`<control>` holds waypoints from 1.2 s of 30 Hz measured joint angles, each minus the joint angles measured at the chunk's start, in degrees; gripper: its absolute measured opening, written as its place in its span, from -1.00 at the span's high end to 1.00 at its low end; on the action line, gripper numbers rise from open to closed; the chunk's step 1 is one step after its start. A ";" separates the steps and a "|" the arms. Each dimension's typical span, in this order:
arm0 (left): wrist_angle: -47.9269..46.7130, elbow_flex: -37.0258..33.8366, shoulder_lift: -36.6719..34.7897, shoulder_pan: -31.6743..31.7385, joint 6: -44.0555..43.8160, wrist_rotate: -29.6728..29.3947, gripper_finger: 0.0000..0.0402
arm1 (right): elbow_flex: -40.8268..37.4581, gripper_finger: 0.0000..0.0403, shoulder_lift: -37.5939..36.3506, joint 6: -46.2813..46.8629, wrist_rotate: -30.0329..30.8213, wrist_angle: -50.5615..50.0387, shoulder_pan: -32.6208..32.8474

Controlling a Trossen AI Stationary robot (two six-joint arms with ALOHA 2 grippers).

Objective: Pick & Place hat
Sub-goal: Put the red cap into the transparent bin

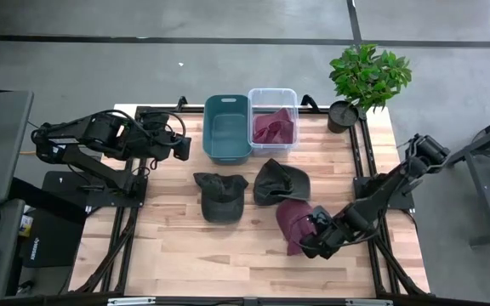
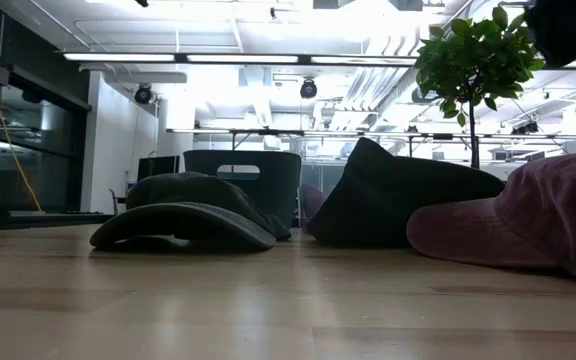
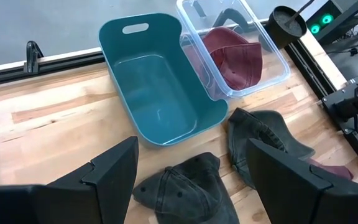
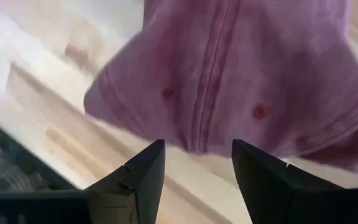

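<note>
Ceiling strip lights (image 2: 168,57) blaze behind my desk, bleaching the room's top in the low view and leaving the caps as dark shapes. From above, light falls even, shadows soft. Past my right fingers (image 4: 138,174), the maroon cap (image 4: 241,74) blurs.

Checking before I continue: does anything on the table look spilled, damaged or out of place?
Nothing stands out. One maroon cap lies in the clear bin, the teal bin is empty, three caps wait on the table.
</note>
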 joint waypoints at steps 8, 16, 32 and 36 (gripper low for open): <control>-0.02 0.00 0.00 0.00 1.03 1.09 -0.39 | 0.00 0.10 1.87 1.03 0.42 -1.89 -3.35; -0.25 0.00 0.00 0.00 1.11 1.48 -0.39 | 0.00 0.10 4.74 0.61 -0.55 -1.70 -5.04; -0.61 0.00 0.00 0.00 2.06 2.25 -0.39 | 0.00 0.11 9.97 0.53 -2.74 -0.20 -5.86; -0.59 0.00 0.00 0.00 2.06 2.15 -0.39 | 0.00 0.26 10.17 0.53 -2.94 -0.08 -6.25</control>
